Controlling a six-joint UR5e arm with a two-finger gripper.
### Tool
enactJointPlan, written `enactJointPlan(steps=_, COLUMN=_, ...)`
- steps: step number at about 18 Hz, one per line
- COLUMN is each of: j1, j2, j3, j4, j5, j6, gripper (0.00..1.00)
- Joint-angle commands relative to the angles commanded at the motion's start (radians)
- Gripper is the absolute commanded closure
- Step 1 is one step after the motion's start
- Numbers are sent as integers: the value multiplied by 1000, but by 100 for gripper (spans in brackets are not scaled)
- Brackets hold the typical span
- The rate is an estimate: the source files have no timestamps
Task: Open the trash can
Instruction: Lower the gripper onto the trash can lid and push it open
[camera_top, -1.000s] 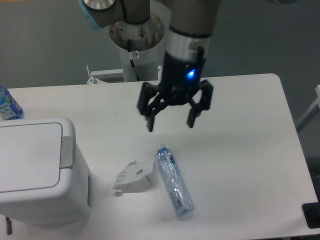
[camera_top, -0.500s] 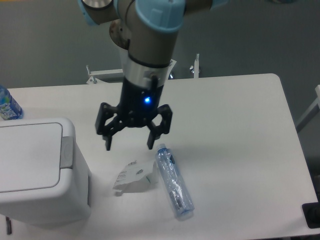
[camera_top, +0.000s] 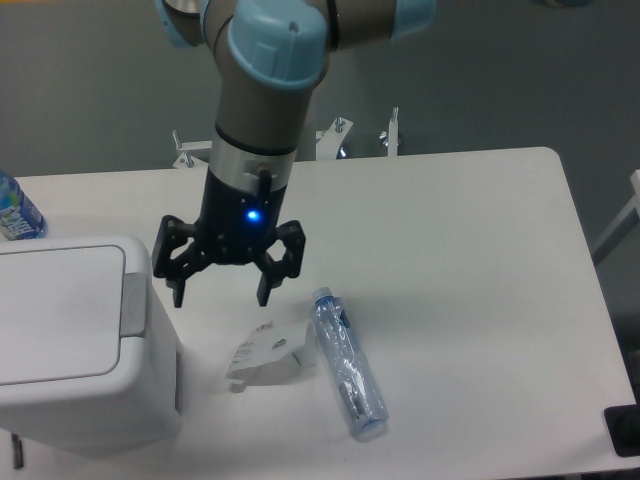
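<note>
Right now the hand (camera_top: 221, 296) hangs above the white tabletop (camera_top: 470, 260) with its two dark fingers (camera_top: 266, 290) spread wide and nothing between them, a small blue light glowing on its body. It sits just beside the upper right corner of the trash can (camera_top: 80, 345), not touching it as far as I can see. That trash can stands at the lower left of the tabletop, a big boxy white bin with its flat lid (camera_top: 55, 312) down and the grey push-button strip (camera_top: 134, 302) running along the lid's right edge. Below the hand lies a crumpled white wrapper (camera_top: 265, 355), and right against it a clear plastic bottle (camera_top: 348, 363) on its side. Another bottle with a blue label (camera_top: 14, 212) peeks in at the far left edge.
</note>
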Motion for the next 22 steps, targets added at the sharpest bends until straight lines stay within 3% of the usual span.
enactJointPlan(steps=22, j1=-40, j2=-29, j3=0, j4=3, j5=23, j6=3, gripper=0)
